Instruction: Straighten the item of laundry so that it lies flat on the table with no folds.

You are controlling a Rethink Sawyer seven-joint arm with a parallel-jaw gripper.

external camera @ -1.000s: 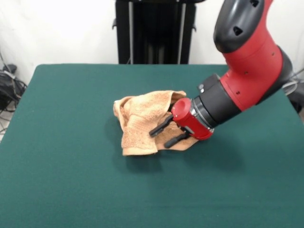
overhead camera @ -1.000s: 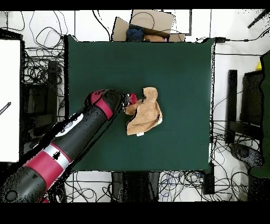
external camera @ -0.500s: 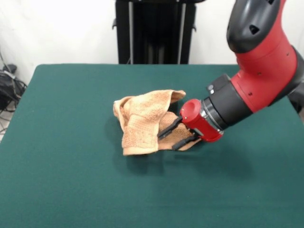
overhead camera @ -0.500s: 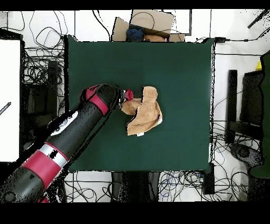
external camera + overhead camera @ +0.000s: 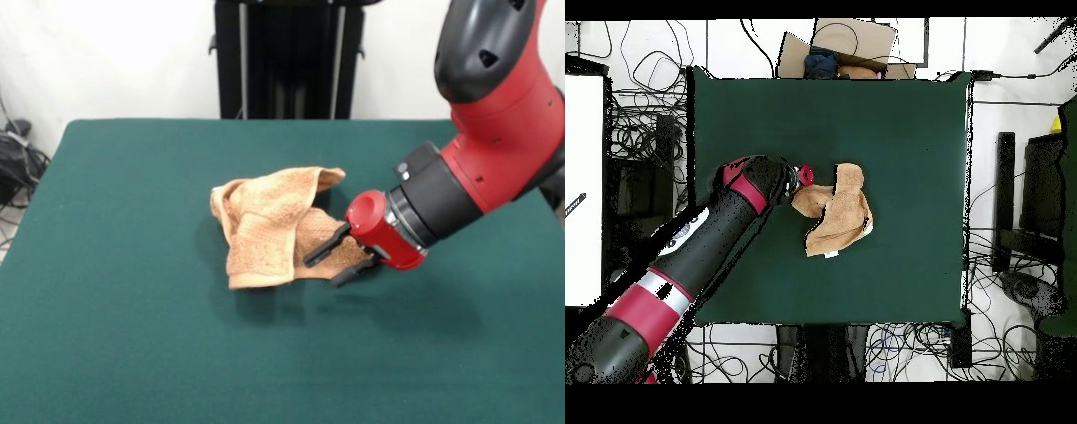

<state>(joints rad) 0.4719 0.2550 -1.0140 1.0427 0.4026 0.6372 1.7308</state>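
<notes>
Dark green table [image 5: 132, 353], cables round it on the floor. Towel [image 5: 265, 225] bunched near centre w/ folds. Gripper [image 5: 340, 258] low at its right corner in front view, jaws open at that corner. Bulk of cloth lies left of jaws.

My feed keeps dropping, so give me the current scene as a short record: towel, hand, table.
towel: crumpled, folded over itself, near table middle
hand: low at the towel's edge, on the right in the front view; two black fingers apart, towel corner between them
grip: not closed on cloth
table: green top
task state: not flat yet
</notes>
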